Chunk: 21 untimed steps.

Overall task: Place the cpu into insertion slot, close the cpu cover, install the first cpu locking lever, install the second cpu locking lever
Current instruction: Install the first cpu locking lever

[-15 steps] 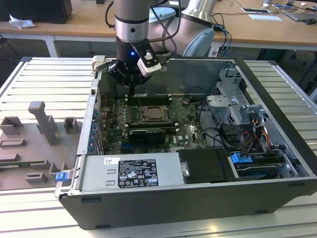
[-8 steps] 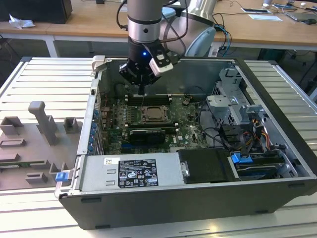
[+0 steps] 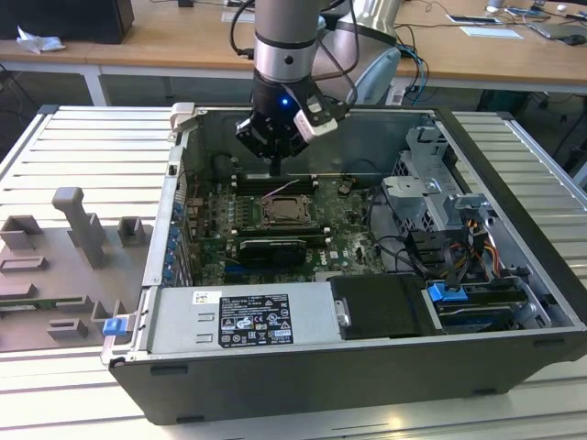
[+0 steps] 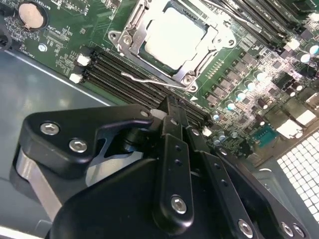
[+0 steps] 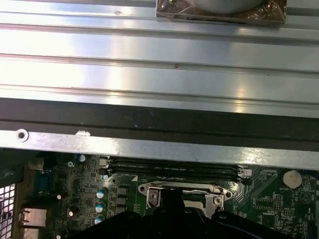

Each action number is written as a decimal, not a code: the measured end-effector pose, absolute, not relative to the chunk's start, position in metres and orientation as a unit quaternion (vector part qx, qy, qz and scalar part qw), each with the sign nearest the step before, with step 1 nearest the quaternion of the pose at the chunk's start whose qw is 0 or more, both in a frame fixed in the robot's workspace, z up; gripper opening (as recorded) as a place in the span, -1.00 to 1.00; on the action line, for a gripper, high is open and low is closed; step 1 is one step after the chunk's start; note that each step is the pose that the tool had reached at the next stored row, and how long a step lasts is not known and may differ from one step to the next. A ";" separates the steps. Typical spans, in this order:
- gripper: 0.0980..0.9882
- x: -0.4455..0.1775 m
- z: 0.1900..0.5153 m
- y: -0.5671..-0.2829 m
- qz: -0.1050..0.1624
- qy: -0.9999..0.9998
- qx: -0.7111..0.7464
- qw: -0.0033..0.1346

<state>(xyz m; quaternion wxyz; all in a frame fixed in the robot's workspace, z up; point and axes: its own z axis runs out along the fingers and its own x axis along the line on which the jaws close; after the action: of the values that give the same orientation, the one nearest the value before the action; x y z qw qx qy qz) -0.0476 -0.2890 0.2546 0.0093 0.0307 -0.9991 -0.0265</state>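
Lab: wooden desks (image 3: 477, 55), cables (image 3: 417, 64)

1. The arm (image 3: 280, 37) came down almost upright from above in the exterior view.
2. Its wrist carried a lit blue light.
3. The gripper (image 3: 275, 170) pointed straight down, its dark fingers (image 4: 172, 119) drawn together into one narrow tip, with nothing between them in the second wrist view.

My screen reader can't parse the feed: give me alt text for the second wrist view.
The cpu sits in the insertion slot with the cpu cover closed around it, on the green motherboard. The black end effector hovers beside the socket, over the memory slots, where a thin metal lever lies.
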 end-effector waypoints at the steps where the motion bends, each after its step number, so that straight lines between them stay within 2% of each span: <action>1: -0.99 -0.048 0.254 -0.289 -0.026 -0.999 0.031 0.009; 21: -0.99 -0.033 0.235 -0.285 -0.036 -0.998 0.055 0.009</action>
<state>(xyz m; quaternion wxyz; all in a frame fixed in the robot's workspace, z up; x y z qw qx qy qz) -0.0332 -0.2849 0.2346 0.0091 0.0549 -0.9978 -0.0357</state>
